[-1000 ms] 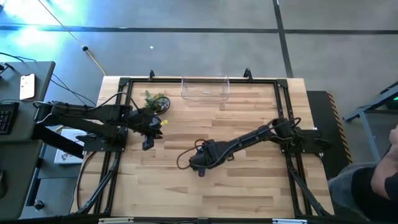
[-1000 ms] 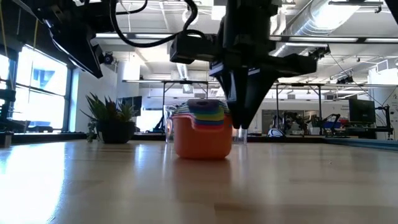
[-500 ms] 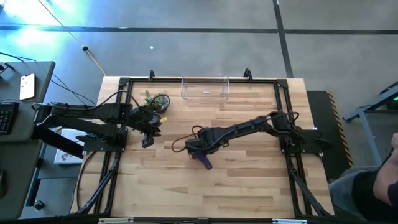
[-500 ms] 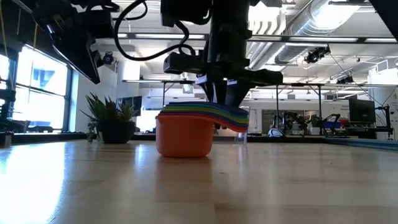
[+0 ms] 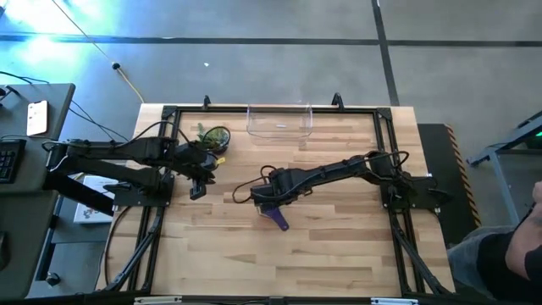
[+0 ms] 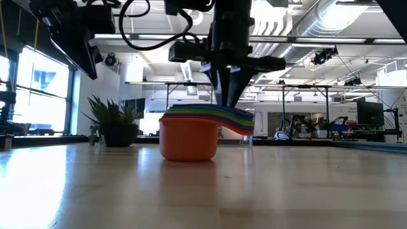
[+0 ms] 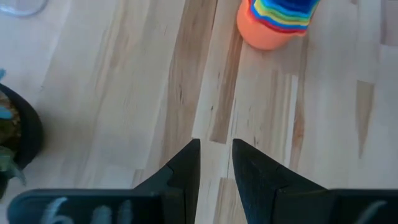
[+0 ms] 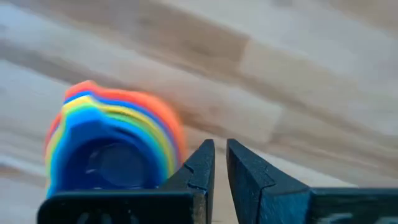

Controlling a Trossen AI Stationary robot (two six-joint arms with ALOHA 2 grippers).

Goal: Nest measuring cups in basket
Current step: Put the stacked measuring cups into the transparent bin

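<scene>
Right gripper higher (cups not lifted)

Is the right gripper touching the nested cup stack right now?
Cannot tell. In the low view the right gripper meets the stack of cups at its rim, but neither view plainly shows contact or gap.

Potted spiky plant on table, far-left, seemingly upright.
</scene>
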